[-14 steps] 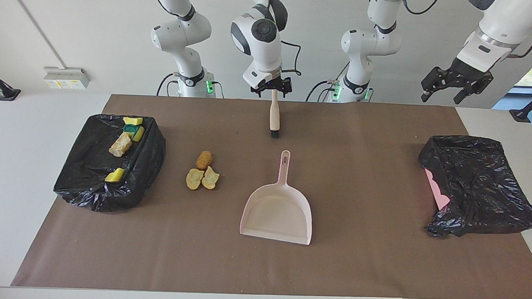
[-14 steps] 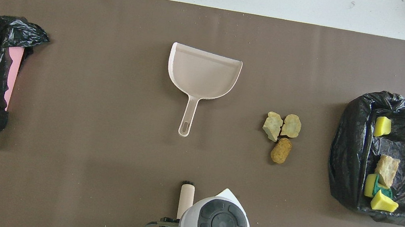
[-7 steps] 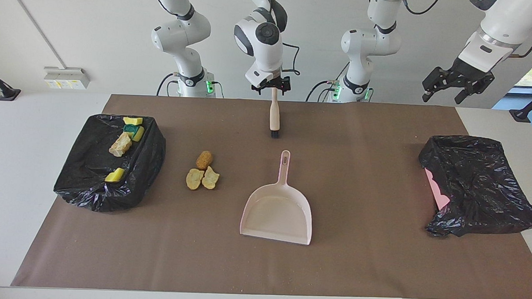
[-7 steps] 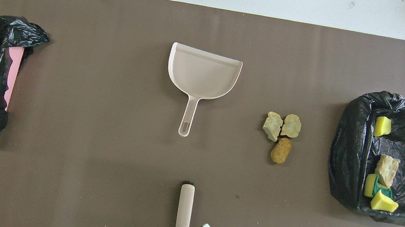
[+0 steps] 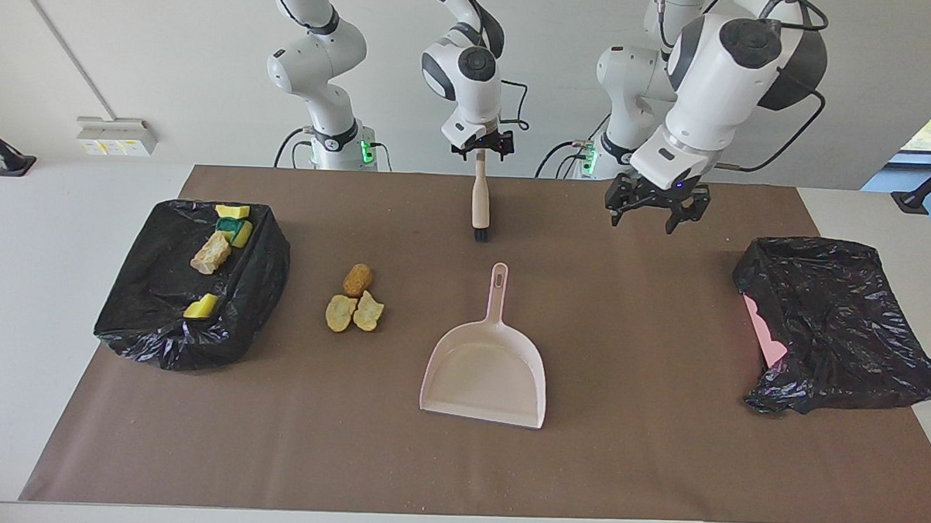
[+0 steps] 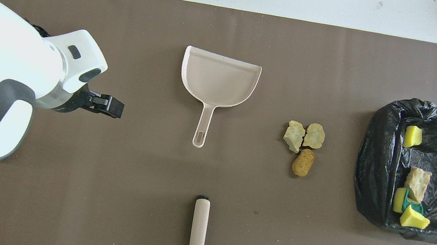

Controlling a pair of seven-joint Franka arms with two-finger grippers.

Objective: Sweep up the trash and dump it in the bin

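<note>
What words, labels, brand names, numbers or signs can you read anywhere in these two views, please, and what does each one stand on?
No text can be read in either view.
The wall box near the right arm's end carries yellow stickers, too small to read.
The dustpan, the brush, both black bin bags and the arms show no lettering.

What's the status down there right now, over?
Left hand open, over bare mat. Right hand at brush handle end. Three trash lumps beside dustpan, unswept. Nothing blocking.
</note>
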